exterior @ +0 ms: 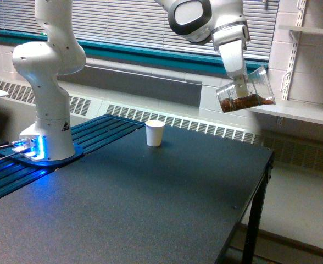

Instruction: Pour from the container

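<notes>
Matte dark tabletop point(150, 209) carries a white paper cup point(155, 133); pincer point(239, 82) clamps the tilted clear tapered container point(246, 91) of brown granules

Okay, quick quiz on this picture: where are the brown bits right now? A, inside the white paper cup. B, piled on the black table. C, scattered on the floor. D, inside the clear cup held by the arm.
D: the brown granular bits lie along the lower wall of the tilted clear cup held up by the end effector, well above the table and off to the exterior view's right of the white paper cup.
</notes>
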Available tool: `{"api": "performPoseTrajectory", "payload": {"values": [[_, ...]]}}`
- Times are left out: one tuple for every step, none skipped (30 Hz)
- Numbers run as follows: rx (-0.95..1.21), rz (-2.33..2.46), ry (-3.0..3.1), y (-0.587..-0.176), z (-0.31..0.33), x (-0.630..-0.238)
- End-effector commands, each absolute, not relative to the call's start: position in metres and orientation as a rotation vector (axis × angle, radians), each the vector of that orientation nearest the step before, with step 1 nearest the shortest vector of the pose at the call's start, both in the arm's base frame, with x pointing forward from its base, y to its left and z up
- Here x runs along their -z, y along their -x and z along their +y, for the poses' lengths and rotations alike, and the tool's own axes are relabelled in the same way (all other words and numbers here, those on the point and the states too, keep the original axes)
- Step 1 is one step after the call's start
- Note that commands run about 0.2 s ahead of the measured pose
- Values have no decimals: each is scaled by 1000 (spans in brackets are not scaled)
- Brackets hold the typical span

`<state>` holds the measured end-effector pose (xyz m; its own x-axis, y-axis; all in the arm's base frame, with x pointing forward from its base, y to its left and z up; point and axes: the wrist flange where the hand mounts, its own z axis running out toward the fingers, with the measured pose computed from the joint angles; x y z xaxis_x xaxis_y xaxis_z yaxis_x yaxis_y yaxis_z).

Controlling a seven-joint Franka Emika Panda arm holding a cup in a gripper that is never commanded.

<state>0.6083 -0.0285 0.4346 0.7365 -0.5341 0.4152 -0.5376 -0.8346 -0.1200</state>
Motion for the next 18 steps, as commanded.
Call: {"api": "performPoseTrajectory", "payload": {"values": [[-700, -978, -2897, -609, -36, -438], [-699, -978, -2897, -609, -36, -438], [-700, -976, -2897, -609, -36, -438], [-701, -975, -2897, -609, -36, -439], [-701, -975, -2896, -609, -36, -439], [-701, -974, -2896, -609, -36, -439], [-702, -972, -2896, -609, -36, -440], [-701, -971, -2896, -609, -35, -439], [-697, -968, -2896, -609, -35, -439], [-696, -962, -2897, -609, -34, -439], [-693, -957, -2896, -609, -34, -439], [-690, -954, -2895, -609, -34, -439], [-688, -950, -2893, -609, -33, -439], [-687, -947, -2893, -608, -32, -439], [-685, -944, -2893, -608, -32, -439], [-684, -941, -2891, -608, -31, -439], [-683, -938, -2889, -608, -30, -439], [-682, -936, -2888, -607, -29, -439]]}}
